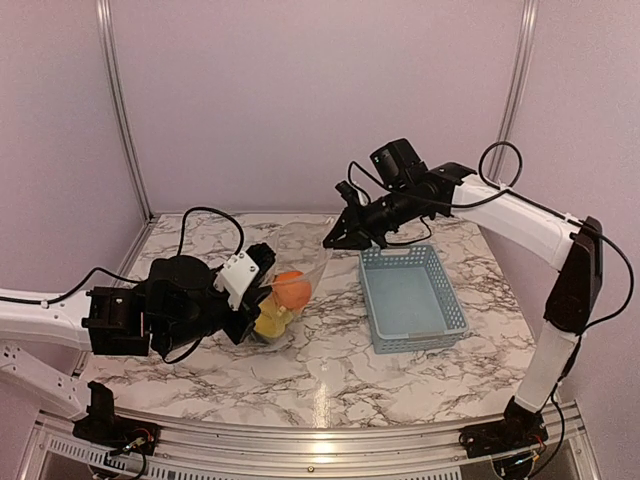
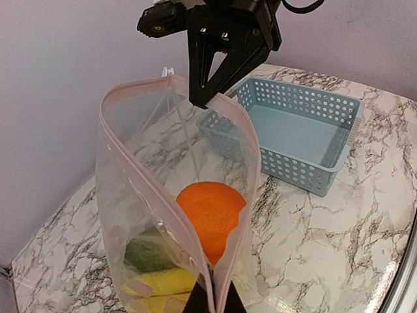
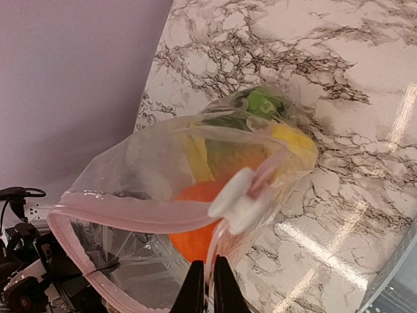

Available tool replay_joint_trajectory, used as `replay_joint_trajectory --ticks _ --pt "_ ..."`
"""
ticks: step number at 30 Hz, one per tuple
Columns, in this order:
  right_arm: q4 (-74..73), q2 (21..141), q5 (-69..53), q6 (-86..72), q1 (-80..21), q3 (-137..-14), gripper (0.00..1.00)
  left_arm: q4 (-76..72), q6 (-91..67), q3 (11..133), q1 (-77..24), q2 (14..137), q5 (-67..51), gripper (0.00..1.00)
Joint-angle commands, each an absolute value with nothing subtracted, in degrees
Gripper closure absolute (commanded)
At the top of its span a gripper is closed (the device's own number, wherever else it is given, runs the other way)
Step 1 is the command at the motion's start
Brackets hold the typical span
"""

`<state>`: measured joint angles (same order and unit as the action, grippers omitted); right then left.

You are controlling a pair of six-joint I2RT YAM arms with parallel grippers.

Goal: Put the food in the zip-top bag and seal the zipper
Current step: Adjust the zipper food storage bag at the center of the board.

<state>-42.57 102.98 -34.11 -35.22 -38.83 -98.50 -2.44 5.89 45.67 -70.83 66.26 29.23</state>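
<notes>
The left tool [image 2: 212, 305] is clenched on the near end of the bag's [image 2: 130, 195] mouth. The right tool [image 3: 207, 290] is clenched on the far end, so the bag hangs stretched between them, its loaded bottom low over the worktop [image 1: 340, 370] by the left tool. The zip strip [image 2: 111, 156] therefore runs lengthwise from one tool straight to the other. Its two halves meet at each pinched end and bow apart in the middle, leaving the mouth gaping. A small white clip [image 3: 238, 199] sits on the strip just beside the right tool, so that arm is much the nearer to it. The food is inside: an orange [image 2: 210, 215], a banana [image 2: 159, 283] and a green piece [image 2: 146, 254]. The basket [image 2: 306, 173] stands apart with nothing in it. Only sealing seems to be left, working along that axis.
</notes>
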Motion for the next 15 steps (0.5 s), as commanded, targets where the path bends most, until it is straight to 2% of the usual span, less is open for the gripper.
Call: replay_joint_trajectory --ticks 1,3,8,11,15 --pt "-41.24 96.82 -35.45 -38.88 -37.42 -102.15 0.91 -0.64 7.51 54.23 -70.99 64.28 26.45 1.0" --pt "-40.75 95.85 -36.68 -39.67 -37.42 -102.55 0.87 0.68 7.59 57.51 -71.02 64.71 24.86 1.0" --pt "-42.38 92.81 -39.46 -36.75 -34.53 -105.67 0.59 10.63 7.05 65.36 -71.02 65.59 20.16 1.0" --pt "-42.65 88.58 -39.3 -30.11 -30.69 -103.63 0.51 16.61 7.02 63.27 -70.92 64.3 18.68 1.0" --pt "-42.16 82.03 -35.15 -20.57 -27.97 -93.27 0.39 19.84 4.95 58.99 -70.84 59.63 17.16 1.0"
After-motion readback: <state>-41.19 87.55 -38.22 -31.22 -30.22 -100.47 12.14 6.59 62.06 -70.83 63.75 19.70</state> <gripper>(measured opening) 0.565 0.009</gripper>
